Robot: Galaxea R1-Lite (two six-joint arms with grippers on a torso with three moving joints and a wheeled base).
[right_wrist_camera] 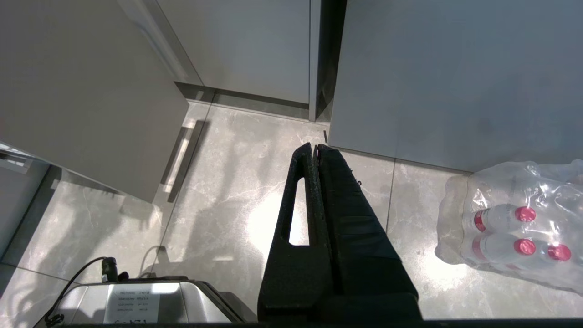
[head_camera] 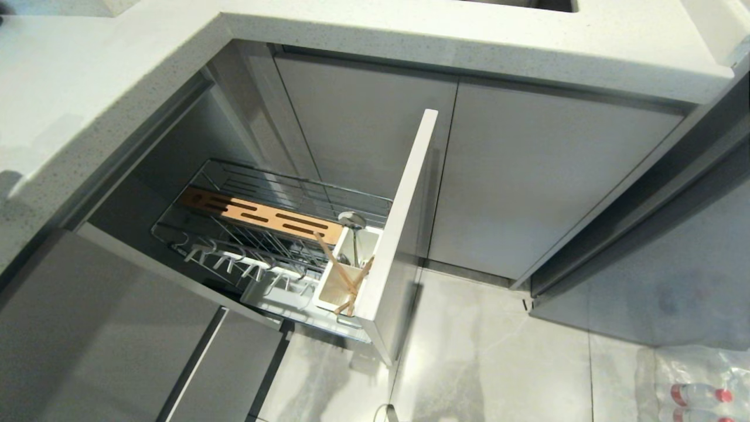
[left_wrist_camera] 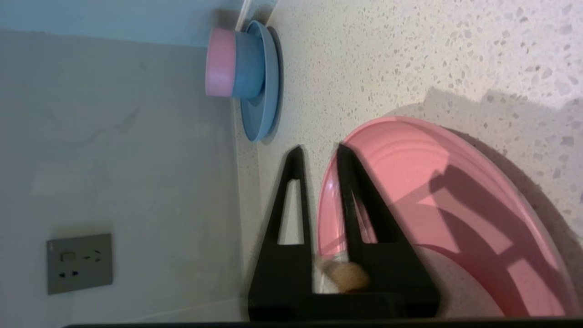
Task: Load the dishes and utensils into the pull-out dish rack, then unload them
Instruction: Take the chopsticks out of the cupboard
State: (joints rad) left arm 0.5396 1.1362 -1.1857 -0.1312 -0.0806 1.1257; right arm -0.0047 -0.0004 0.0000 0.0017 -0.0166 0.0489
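- Pink plate (left_wrist_camera: 437, 191): on the speckled counter (left_wrist_camera: 410, 54), rim free; the narrowed jaws of the left gripper (left_wrist_camera: 319, 152) hold a wooden utensil.
- Pull-out dish rack (head_camera: 275, 246): drawn out, plate prongs bare; chopsticks (head_camera: 345, 275) and spoon (head_camera: 351, 221) stand in its cup.
- Step, as judged: handling the wooden utensil over the counter.
- Right gripper (right_wrist_camera: 316, 148): closed, empty, parked over the floor.

The pull-out dish rack (head_camera: 275, 234) stands drawn out from under the corner of the countertop (head_camera: 88, 88). Its utensil cup (head_camera: 345, 269) sits at the rack's front end, against the front panel (head_camera: 404, 228), and holds the chopsticks (head_camera: 343, 269) and spoon (head_camera: 353, 221). On the countertop, the left gripper (left_wrist_camera: 319, 150) is above the plate's edge, holding a wooden utensil. Stacked bowls (left_wrist_camera: 234, 64) on another plate (left_wrist_camera: 264, 82) sit against the wall.
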